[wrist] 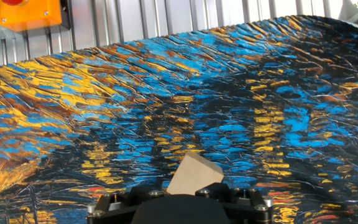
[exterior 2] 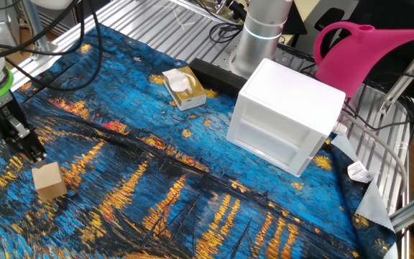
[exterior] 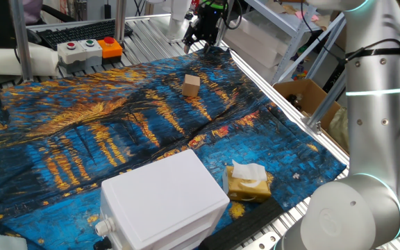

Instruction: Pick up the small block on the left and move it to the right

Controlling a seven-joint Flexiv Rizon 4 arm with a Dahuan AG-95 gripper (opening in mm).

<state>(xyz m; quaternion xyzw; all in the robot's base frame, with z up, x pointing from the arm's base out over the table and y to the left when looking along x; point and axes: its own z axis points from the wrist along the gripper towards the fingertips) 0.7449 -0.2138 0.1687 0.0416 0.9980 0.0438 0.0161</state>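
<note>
The small block is a plain light tan wooden cube resting on the blue and orange painted cloth. It also shows in the other fixed view and low in the hand view. My gripper hangs over the far edge of the cloth, beyond the block and apart from it. In the other fixed view the gripper is just behind the block, its fingers reading as one narrow dark tip, empty. The hand view shows the gripper's black body with its two fingers spread on either side.
A big white plastic box stands at the cloth's near side. A yellow-brown lump with white tissue lies beside it. A button box and keyboard sit behind the cloth. A pink watering can is behind the white box.
</note>
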